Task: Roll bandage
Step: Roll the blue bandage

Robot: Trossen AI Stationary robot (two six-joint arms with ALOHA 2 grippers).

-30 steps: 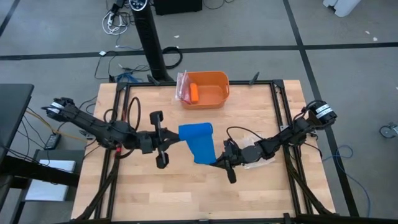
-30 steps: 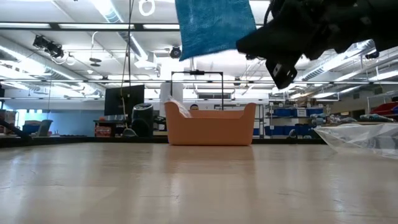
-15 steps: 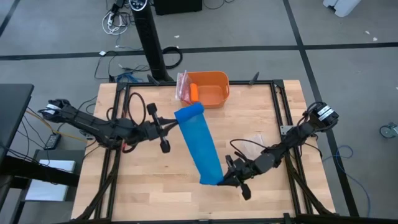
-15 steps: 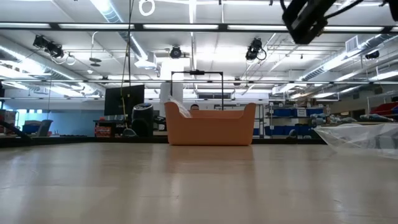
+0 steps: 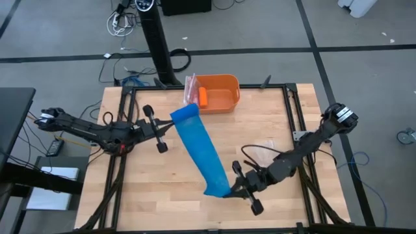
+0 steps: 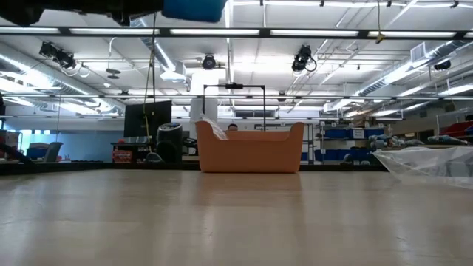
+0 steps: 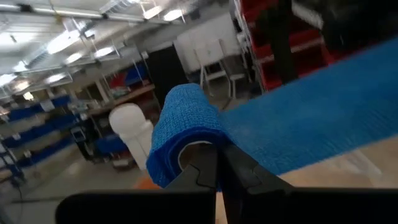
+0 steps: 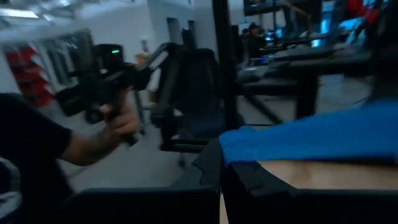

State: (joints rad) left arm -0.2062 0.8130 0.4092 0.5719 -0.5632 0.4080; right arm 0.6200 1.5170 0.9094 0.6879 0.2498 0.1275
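Bandage (image 5: 201, 153): bright blue strip stretched taut above the counter (image 5: 162, 195), running diagonally from a partly rolled end near the orange bin (image 5: 222, 85) down to a flat end toward the front edge. Longer and lying more slantwise than one second ago, when only a short span hung between the two claws near the counter's middle.

Left claw (image 5: 170, 119): clamped on the rolled end, fingers (image 7: 208, 174) pressed together on the edge of the coil in the left wrist view, where the bandage (image 7: 261, 134) shows as a hollow blue roll with the strip leading away. Drawn back toward the left and rear compared with the earlier high views.

Right claw (image 5: 224, 192): closed on the flat free end, the cloth (image 8: 311, 140) lying over the fingers (image 8: 214, 171) in the right wrist view. Shifted forward toward the counter's front edge since one second ago.

Low view: only a blue corner of the bandage (image 6: 194, 9) visible along the upper edge beside dark arm parts; one second ago a broad hanging sheet of blue there, half a second ago none.

Orange bin: at the rear of the counter, unchanged in place, holding a small orange cylinder (image 5: 203, 96). Clear plastic bag (image 6: 429, 164): on the counter at the right side.

Right wrist view, background: a person's hand (image 8: 121, 118) gripping a dark handle, off the counter.
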